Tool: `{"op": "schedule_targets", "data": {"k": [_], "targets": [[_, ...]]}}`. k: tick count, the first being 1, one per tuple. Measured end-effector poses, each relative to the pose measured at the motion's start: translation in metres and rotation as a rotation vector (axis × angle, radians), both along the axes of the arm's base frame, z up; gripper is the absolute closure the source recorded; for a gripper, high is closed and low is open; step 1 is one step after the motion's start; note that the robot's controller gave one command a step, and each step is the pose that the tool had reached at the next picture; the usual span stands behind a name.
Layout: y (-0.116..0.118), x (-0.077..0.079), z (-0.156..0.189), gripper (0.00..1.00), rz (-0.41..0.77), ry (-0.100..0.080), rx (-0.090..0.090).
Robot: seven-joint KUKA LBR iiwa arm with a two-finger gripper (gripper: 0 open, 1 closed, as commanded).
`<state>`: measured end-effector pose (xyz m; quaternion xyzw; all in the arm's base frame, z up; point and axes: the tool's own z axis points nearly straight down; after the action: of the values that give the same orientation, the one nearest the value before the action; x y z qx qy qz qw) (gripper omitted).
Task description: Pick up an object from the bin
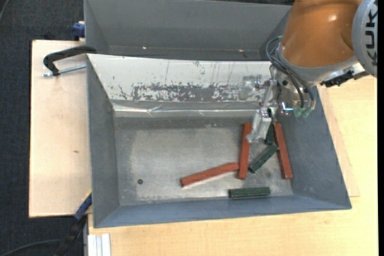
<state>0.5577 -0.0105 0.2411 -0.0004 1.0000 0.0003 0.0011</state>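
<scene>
**A:** What do we meet first, nearest to us?

**B:** A dark green bar (249, 192). It lies flat along the foot of the near wall of the bin (99, 147), toward the right and apart from the rest.

**A:** And just behind it?

**B:** We see a long red bar (209, 175) lying aslant on the floor. Its left end is nearer to us. Its right end reaches the foot of a second red bar (244, 150), which runs almost straight away from us.

**A:** Is there more in that cluster?

**B:** Yes. A slanted green bar (262, 160) lies just to the right of the second red bar, its lower end close to that bar. Beyond it, a third red bar (282, 154) runs along the foot of the right wall. We count six things, all in the right half of the floor.

**A:** Where do we find the hand?

**B:** The hand (266, 129) is down low in the bin, at the far end of that cluster. It sits between the far ends of the second and third red bars, just above the upper end of the slanted green bar. The thing nearest to it is another dark green bar, right at the fingers.

**A:** Is it open, and does it have hold of anything?

**B:** We cannot tell how far open it is, and we cannot make out anything in its grasp.

**A:** And farthest back?

**B:** The orange cover (318, 27) on the wrist stands over the far right corner, with cables running down to the hand.
</scene>
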Motion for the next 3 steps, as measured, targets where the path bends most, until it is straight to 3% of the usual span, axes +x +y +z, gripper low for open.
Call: {"op": "schedule_targets", "data": {"k": [1, 2, 3], "targets": [[-0.043, -0.021, -0.113, 0.0, -0.2, 0.009, 0.0], [0.006, -0.014, -0.173, 0.0, -0.129, 0.007, 0.002], [0.022, -0.062, -0.171, 0.0, 0.075, 0.005, 0.001]]}}
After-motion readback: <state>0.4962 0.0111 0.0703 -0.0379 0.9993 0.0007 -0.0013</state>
